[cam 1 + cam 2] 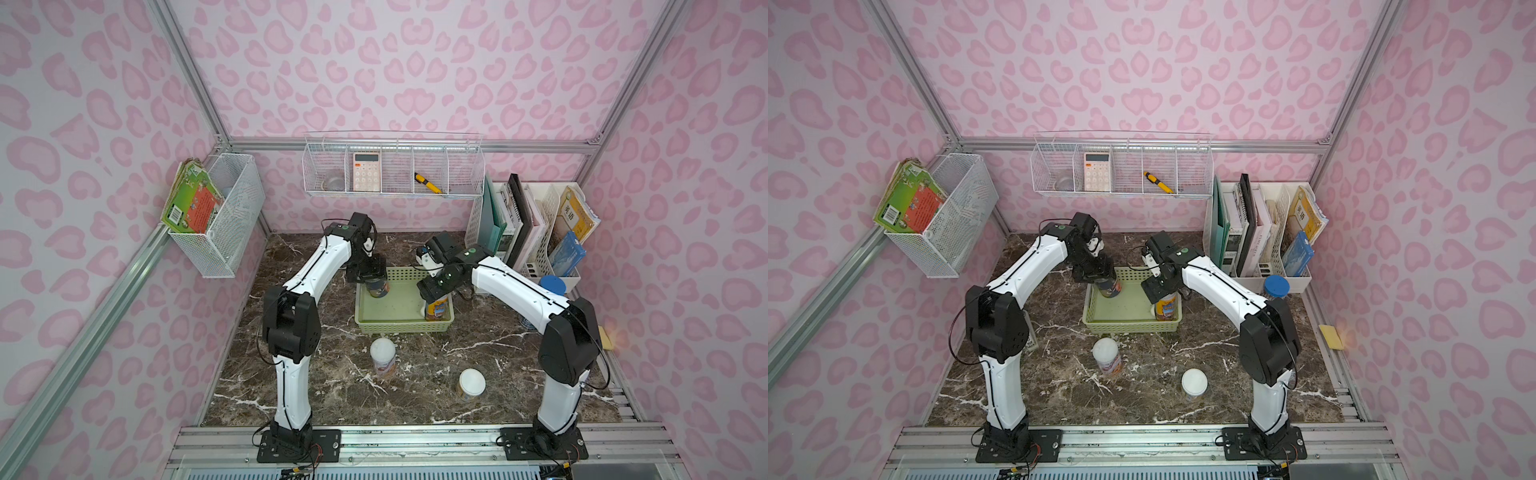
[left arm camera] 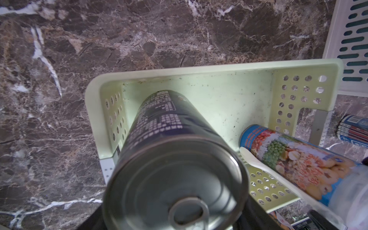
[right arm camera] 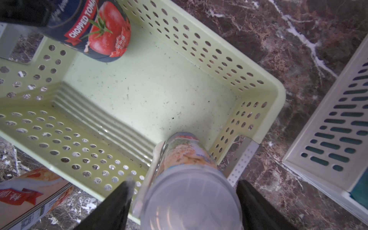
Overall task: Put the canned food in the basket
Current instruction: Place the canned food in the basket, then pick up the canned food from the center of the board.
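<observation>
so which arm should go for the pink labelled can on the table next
Left, probably: the pink-labelled can stands before the basket on the left arm's side; the right arm sits nearer the other loose can.

Pink leopard-print walls [image 1: 415, 62] enclose a dark veined marble surface [image 1: 332, 386], with a white wire shelf [image 1: 399, 176] hanging beyond the left pincer [image 1: 376, 284] and a file rack [image 1: 540, 253] near the right pincer [image 1: 434, 299].

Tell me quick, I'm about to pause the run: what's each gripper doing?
Left gripper: closed on the dark blue can.
Right gripper: astride the white-lidded can in the basket; grip cannot be told.
</observation>
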Robot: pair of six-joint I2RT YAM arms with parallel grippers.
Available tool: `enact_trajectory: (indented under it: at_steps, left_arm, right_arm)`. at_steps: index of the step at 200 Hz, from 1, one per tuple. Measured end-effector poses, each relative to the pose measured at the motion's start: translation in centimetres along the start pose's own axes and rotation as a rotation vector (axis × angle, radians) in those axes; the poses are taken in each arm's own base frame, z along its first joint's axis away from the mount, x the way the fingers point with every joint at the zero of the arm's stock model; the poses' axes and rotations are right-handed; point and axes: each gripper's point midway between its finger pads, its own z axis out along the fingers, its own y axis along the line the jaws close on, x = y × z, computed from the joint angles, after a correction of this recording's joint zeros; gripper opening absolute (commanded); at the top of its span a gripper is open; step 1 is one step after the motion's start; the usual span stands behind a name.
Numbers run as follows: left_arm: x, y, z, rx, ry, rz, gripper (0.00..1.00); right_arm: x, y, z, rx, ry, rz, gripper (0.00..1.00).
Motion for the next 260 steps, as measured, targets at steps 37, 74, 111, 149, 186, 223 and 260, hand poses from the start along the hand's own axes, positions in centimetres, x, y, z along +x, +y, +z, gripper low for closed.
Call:
enact_trajectory:
  at_steps: [37,74,111,149,186,223,260]
  left_arm:
    - [0.2,0.3,1.3,-0.005,0.030,-0.007,0.57]
    - [0.3,0.7,1.8,-0.021,0.051,-0.019,0.65]
    - [0.4,0.8,1.8,-0.027,0.057,-0.031,0.93]
    - [-0.4,0.0,1.0,0.006,0.017,-0.022,0.99]
    - [-0.7,-0.5,0.1,0.020,-0.009,-0.015,0.99]
    - [-1.7,-2.6,-6.3,0.064,-0.158,0.028,0.99]
    - [1.4,-5.8,-14.0,0.095,-0.293,0.168,0.99]
  right_arm:
    - [-0.3,0.0,-0.2,0.000,-0.008,0.000,0.88]
    - [-0.5,0.0,-0.7,0.000,-0.021,0.001,0.90]
    - [-0.8,-0.1,-1.8,0.000,-0.047,0.001,0.92]
    - [-0.8,-0.1,-2.6,-0.002,-0.061,0.004,0.93]
    - [-1.0,-0.2,-3.5,-0.001,-0.083,0.008,0.93]
    - [-2.1,-0.9,-8.5,0.037,-0.198,0.032,0.93]
    - [-0.5,-1.6,-15.9,0.062,-0.358,0.099,0.92]
